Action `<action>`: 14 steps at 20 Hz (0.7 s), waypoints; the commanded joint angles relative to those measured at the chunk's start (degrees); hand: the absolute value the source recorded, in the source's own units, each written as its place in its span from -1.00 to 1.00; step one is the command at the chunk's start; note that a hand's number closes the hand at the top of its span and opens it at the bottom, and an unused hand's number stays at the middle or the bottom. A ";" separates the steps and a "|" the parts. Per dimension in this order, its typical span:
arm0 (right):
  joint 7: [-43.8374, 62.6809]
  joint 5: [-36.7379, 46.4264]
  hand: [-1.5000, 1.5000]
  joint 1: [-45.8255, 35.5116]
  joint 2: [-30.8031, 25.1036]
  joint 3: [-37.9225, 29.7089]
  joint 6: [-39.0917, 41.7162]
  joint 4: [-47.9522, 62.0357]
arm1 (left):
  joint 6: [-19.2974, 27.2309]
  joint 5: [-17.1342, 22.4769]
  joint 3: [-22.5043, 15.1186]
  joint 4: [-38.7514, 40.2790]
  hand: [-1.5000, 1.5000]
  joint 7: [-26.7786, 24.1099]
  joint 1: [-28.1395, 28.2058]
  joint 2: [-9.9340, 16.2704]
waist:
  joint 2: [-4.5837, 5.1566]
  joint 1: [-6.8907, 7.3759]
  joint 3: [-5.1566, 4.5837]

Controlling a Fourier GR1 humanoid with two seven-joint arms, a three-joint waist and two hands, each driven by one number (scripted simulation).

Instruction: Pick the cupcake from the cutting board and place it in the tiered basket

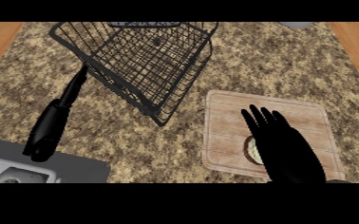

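A pale wooden cutting board (231, 118) lies at the lower right of the granite counter. The cupcake (250, 150) sits on its near part, showing only as a light sliver with a dark rim at the left edge of my right hand. My right hand (284, 147) hovers over the cupcake with straight fingers pointing away from me, covering most of it. The black wire tiered basket (144, 57) stands at the upper left, tilted in this view. My left hand shows at the left, edge-on.
A grey sink edge (42, 163) shows in the lower left corner. Wooden strips (345, 33) border the counter's top corners. A grey object (298, 25) peeks in at the top right.
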 commanded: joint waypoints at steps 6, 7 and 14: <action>6.87 3.86 -1.00 6.31 1.68 -2.44 3.73 -2.05 | -0.54 -2.30 0.55 1.05 0.00 1.41 -2.75 -2.75 | 0.02 -0.33 0.11; 2.64 4.07 -1.00 7.08 -0.03 -4.79 2.75 0.71 | -1.34 -1.54 0.48 -2.66 0.00 2.45 -0.15 -2.19 | 0.01 0.05 0.14; 1.19 9.68 -1.00 7.69 9.45 -5.71 3.91 7.46 | -4.02 -2.11 3.28 -0.34 0.00 1.12 -1.35 -2.13 | 0.12 0.28 0.12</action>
